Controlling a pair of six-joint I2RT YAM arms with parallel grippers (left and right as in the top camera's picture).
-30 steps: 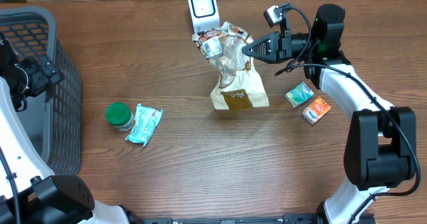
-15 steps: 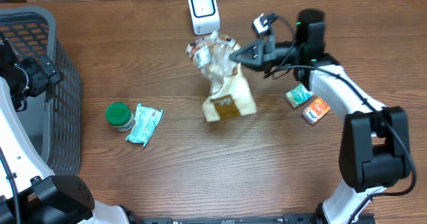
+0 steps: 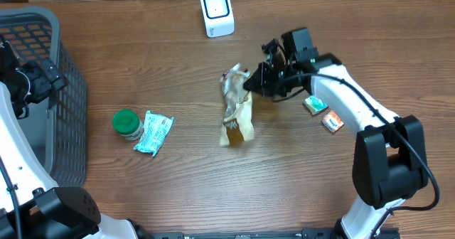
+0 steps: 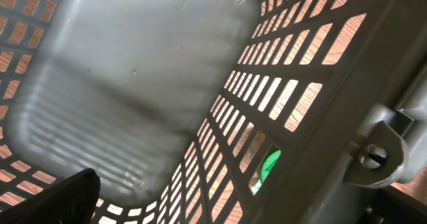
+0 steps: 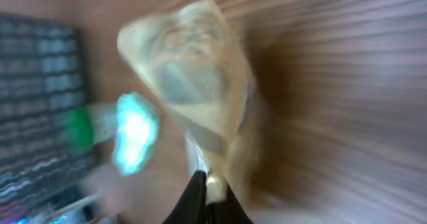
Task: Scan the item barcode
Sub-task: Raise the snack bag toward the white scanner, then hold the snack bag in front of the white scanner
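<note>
Right gripper [image 3: 248, 82] is clenched on the top edge of the crinkly clear-and-tan plastic snack bag [image 3: 235, 108], and the right wrist view confirms it: the dark fingertips [image 5: 206, 191] are pinched together with film between them. Gripping it by the top lets the bag hang long and loose, so its faces can be turned. That view is badly blurred, and no barcode can be picked out on the bag.

The bag sits over the middle of the wooden table [image 3: 284, 189], well apart from the white box-shaped barcode scanner [image 3: 217, 11] standing at the far edge. Whether its lower end touches the wood, I cannot tell.

Over on the other side, the left gripper [image 4: 233, 209] hangs spread wide and empty over the grey slatted plastic basket [image 3: 67, 97], most likely parked there to receive scanned goods.

Now the count: one scanner, one basket, one snack bag. One green-lidded jar [image 3: 126, 122] with a teal foil packet [image 3: 155, 131] just beside it. On the right, a second small teal packet [image 3: 316, 102] and one small orange packet [image 3: 334, 119], so three packets in all.
</note>
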